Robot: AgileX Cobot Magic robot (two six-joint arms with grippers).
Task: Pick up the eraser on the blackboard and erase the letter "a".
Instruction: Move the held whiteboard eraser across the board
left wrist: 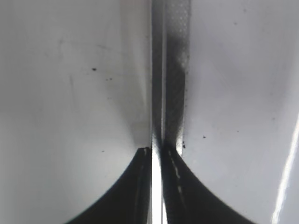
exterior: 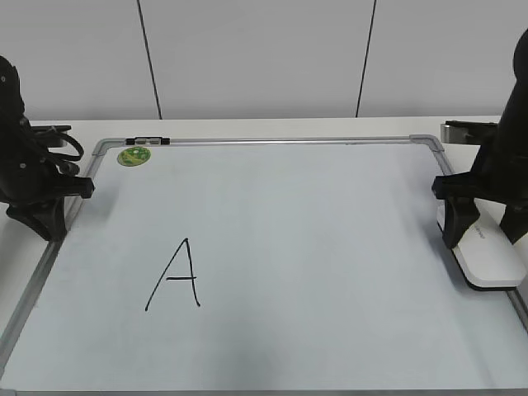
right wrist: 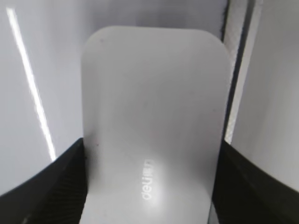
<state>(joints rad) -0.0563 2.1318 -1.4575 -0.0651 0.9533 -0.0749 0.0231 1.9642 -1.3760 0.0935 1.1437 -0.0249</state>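
The blackboard (exterior: 330,239) is a pale whiteboard with a grey frame, lying flat on the table. The white eraser (exterior: 492,262) is held in the air over its right edge and fills the right wrist view (right wrist: 154,102), showing grey lettering. My right gripper (exterior: 470,229) stands over it, with its fingers (right wrist: 152,148) pressed against both long sides. My left gripper (exterior: 49,216) is shut and empty over the board's left frame rail (left wrist: 170,70). No small letter "a" shows in any view.
A large capital "A" (exterior: 175,276) is drawn at the lower left of the board. A round green magnet (exterior: 134,155) sits at the top left corner, next to a small dark clip (exterior: 151,141) on the frame. A white wall stands behind the table.
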